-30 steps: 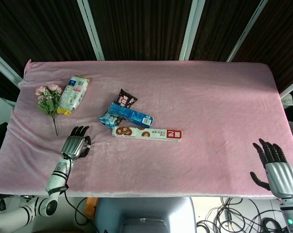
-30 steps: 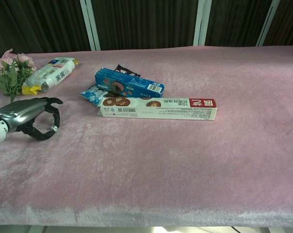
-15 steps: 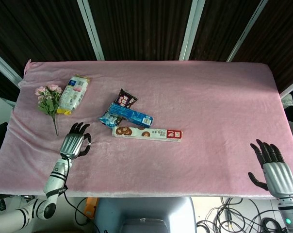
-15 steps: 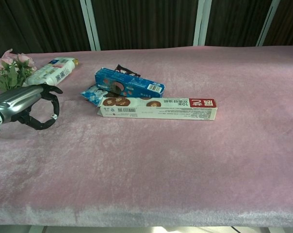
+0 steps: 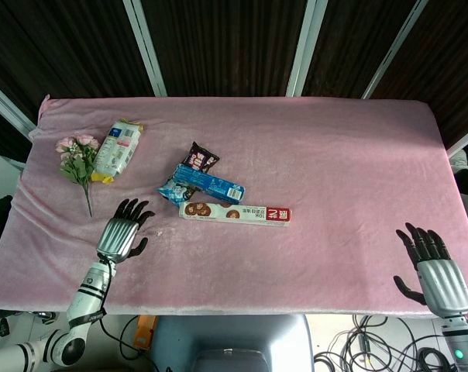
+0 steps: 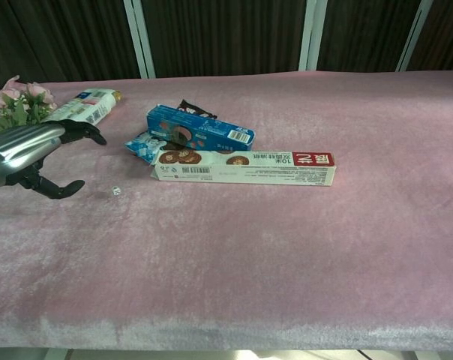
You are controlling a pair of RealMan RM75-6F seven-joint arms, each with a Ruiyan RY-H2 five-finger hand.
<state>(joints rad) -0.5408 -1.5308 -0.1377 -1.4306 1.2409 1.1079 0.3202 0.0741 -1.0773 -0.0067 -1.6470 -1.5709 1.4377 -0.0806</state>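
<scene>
My left hand [image 5: 122, 232] hovers over the front left of the pink table [image 5: 335, 155] with its fingers spread and nothing in it; the chest view shows this left hand [image 6: 33, 148] raised a little above the cloth. A tiny white cube [image 6: 115, 192] lies on the cloth just right of its thumb. My right hand [image 5: 433, 267] is at the table's front right edge, fingers apart and empty, seen only in the head view.
A long cookie box [image 5: 234, 212] lies mid-table, with a blue box [image 5: 208, 183], a small blue wrapper [image 6: 142, 146] and a dark snack pack [image 5: 201, 158] behind it. Pink flowers [image 5: 77, 157] and a white packet [image 5: 118, 146] lie at the back left.
My left hand has lifted and spread its fingers, letting go of the tiny white cube it pinched, which now lies on the cloth. The right hand stayed in place.
</scene>
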